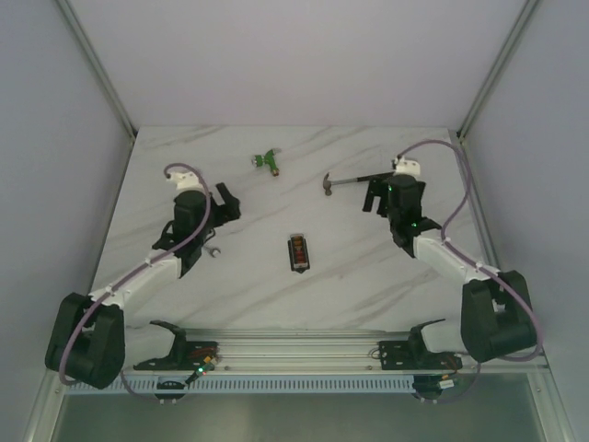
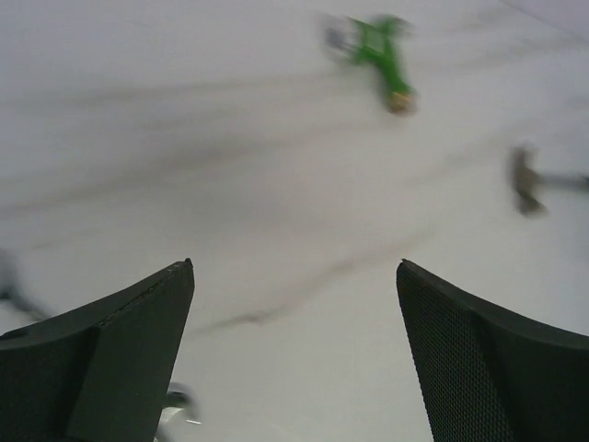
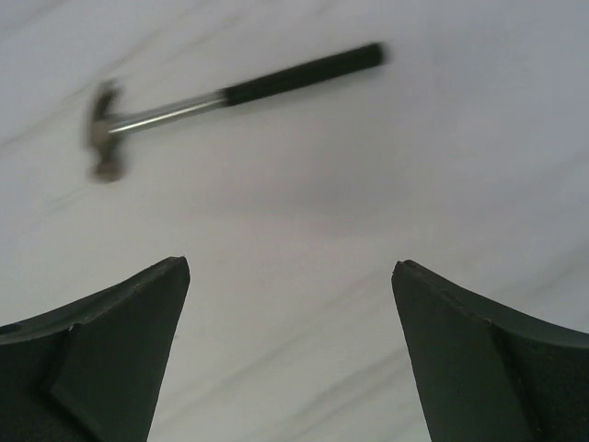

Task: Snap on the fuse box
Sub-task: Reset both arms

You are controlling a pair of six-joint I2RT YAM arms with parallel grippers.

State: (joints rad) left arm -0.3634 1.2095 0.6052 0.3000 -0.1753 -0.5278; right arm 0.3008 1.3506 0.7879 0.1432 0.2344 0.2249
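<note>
The left gripper (image 1: 225,201) gapes wide, empty. The fuse box (image 1: 298,251) lies between the arms, well apart from both. The right gripper (image 1: 375,198), equally wide and empty, hovers by the hammer (image 1: 354,181); an off-centre press could skid the box aside.

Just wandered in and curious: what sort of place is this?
Probably a robot test booth: two arms bolted to a marble-look table, plain walls around it, and a hammer and fuse box laid out.
</note>
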